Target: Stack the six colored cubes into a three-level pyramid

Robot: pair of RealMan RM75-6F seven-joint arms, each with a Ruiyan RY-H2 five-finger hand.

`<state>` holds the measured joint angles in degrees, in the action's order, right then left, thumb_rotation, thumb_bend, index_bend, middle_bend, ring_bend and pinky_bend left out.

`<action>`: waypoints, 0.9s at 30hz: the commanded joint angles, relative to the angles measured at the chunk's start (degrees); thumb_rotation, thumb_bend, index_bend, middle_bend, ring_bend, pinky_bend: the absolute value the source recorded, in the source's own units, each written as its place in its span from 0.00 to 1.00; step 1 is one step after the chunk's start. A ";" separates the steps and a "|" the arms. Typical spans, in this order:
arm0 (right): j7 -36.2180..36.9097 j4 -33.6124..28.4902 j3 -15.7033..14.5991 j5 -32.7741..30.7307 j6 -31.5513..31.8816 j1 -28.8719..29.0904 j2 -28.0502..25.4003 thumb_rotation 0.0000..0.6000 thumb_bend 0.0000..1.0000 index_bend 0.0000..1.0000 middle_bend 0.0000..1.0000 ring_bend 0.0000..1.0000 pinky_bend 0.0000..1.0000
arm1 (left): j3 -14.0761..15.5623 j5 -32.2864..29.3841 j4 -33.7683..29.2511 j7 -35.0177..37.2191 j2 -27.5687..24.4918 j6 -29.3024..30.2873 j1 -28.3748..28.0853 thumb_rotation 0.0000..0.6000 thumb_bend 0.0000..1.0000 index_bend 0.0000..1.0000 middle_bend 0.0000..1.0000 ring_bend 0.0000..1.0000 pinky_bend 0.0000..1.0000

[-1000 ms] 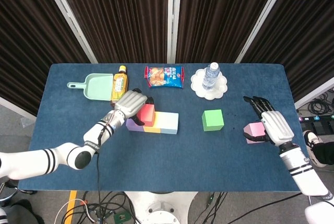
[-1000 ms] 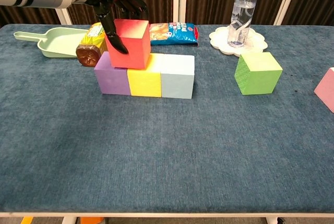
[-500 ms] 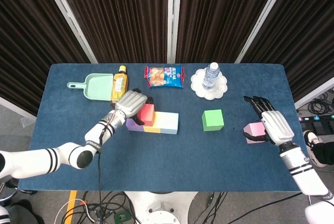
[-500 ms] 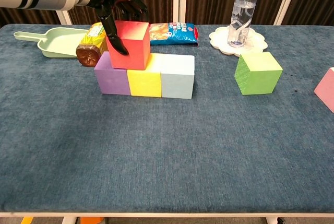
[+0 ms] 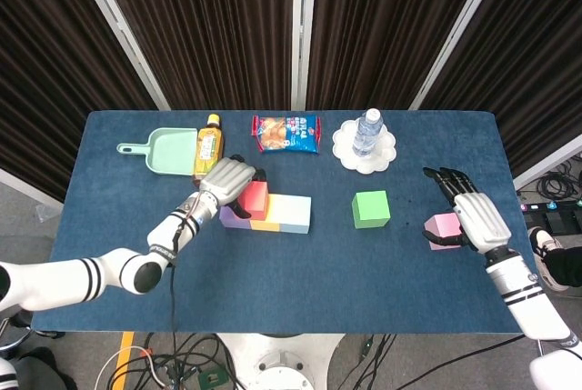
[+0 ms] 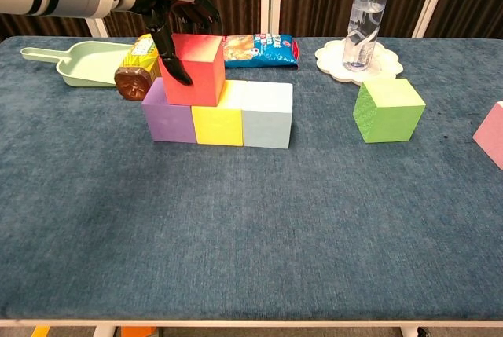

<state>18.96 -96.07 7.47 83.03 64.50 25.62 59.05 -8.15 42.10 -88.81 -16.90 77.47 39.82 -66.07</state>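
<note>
A purple cube [image 6: 167, 115], a yellow cube [image 6: 218, 122] and a light blue cube [image 6: 267, 116] stand in a row on the table. On top, over the purple and yellow ones, sits a red cube [image 6: 194, 70], which my left hand [image 6: 169, 7] grips from above and behind. The same left hand [image 5: 227, 180] partly covers the red cube [image 5: 257, 200] in the head view. A green cube [image 5: 371, 209] stands alone to the right. My right hand [image 5: 473, 217] rests beside and over a pink cube [image 5: 444, 226], fingers spread; only the pink cube's edge [image 6: 493, 134] shows in the chest view.
Behind the row lie a brown bottle [image 6: 139, 64] on its side and a green dustpan [image 6: 84, 65]. A snack bag [image 6: 262, 49] and a water bottle [image 6: 364, 17] on a white plate [image 6: 336, 63] stand at the back.
The red cube has come down a little and straightened, now level on the purple and yellow cubes. The right hand has not moved.
</note>
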 commanded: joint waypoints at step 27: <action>0.16 0.12 0.21 -0.10 0.27 -0.12 0.13 1.00 0.10 0.00 0.11 0.00 0.00 | 0.66 1.08 -1.22 -0.34 -0.41 0.45 -0.18 1.00 0.10 0.15 0.29 0.35 0.16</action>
<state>19.12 -95.94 7.69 82.93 64.78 25.50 59.18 -7.50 43.16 -90.02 -17.22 77.08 40.27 -66.25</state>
